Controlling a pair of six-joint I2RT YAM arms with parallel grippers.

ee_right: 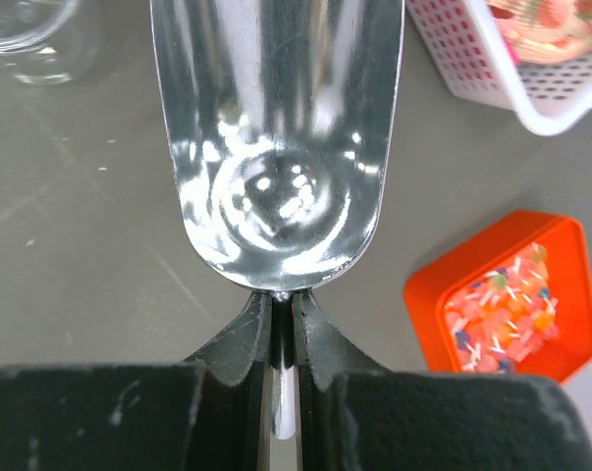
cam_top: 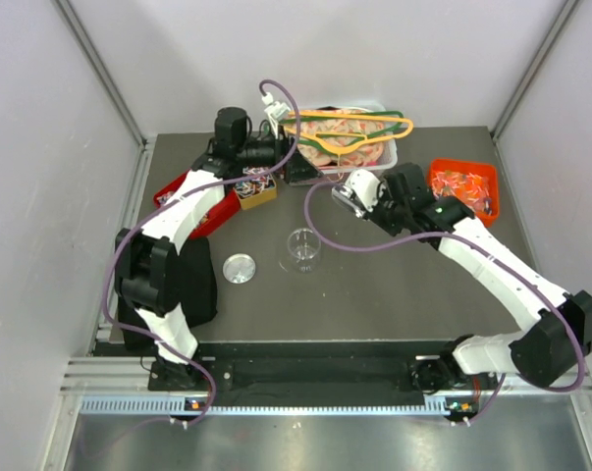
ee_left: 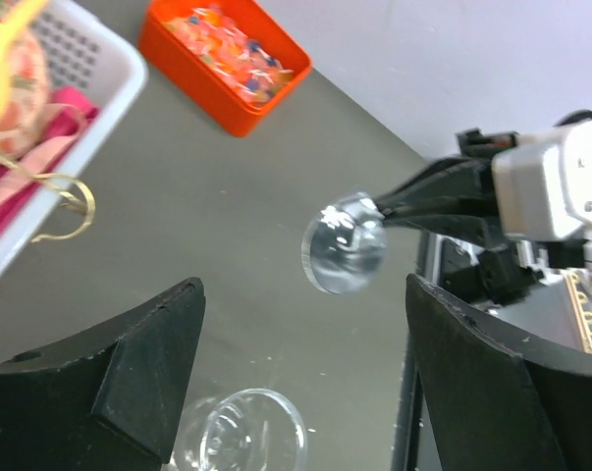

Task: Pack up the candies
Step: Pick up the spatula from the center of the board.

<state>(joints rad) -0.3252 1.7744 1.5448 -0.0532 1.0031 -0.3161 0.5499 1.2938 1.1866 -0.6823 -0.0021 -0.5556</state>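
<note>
Count from my end: 2 arms, left arm and right arm, w/ 1 gripper each: left gripper, right gripper. 1 metal scoop. 1 clear jar, 1 round lid. 1 orange tray, 1 red tray, 1 small box. 1 white basket. Hangers: I see 2, orange and green; poss. more. Candies: too many to count, 3 heaps visible.

Layout as I see it from above.
Jar centre, lid just left; basket behind; candies in tray far right.
</note>
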